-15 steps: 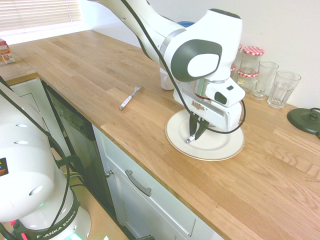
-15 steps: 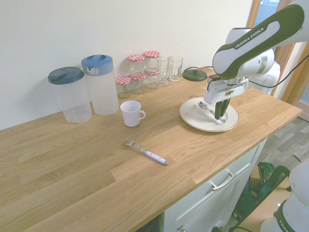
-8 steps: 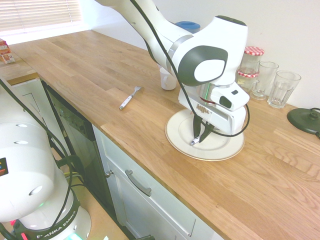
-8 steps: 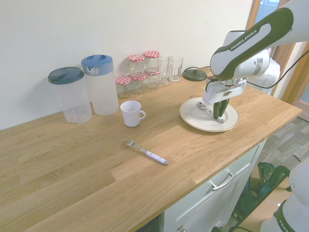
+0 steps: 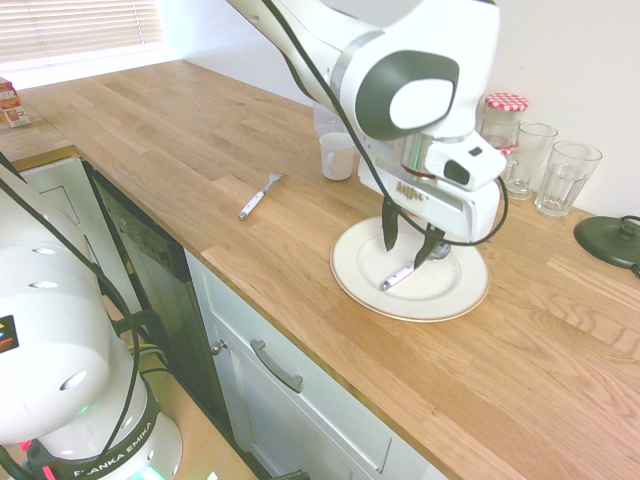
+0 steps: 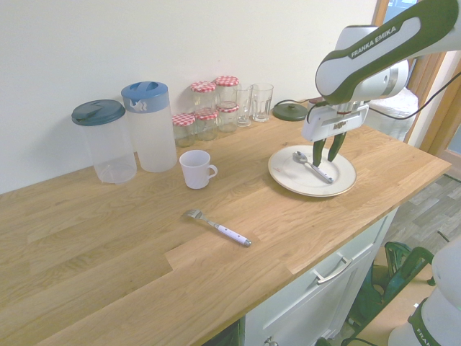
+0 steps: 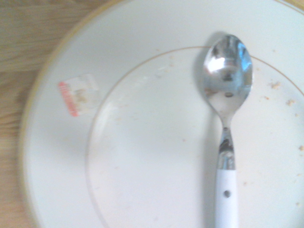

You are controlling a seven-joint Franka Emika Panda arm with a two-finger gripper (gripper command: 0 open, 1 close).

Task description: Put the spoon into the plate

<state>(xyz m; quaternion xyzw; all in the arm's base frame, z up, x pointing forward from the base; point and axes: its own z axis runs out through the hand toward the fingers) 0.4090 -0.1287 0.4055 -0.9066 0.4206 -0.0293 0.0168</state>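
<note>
Silver and white, the spoon (image 7: 227, 95) is lying inside the plate (image 6: 288, 179), its bowl up and its white handle pointing toward the cupboard side of the worktop (image 5: 200, 160). My claw (image 6: 328, 159) is standing open just above it, the two dark fingers spread apart, and I am not gripping anything. The plate is showing a gold edge, a small sticker (image 7: 80, 95) with red print on its rim, and some crumbs. Near the plate, a white mug (image 6: 196, 170) is standing upright. A fork (image 6: 220, 227) is lying on the worktop, well apart from the plate. Toward the wall, jars (image 6: 205, 115) with red checked lids are standing between two glasses (image 6: 253, 104) and two lidded pitchers (image 6: 151, 133).
</note>
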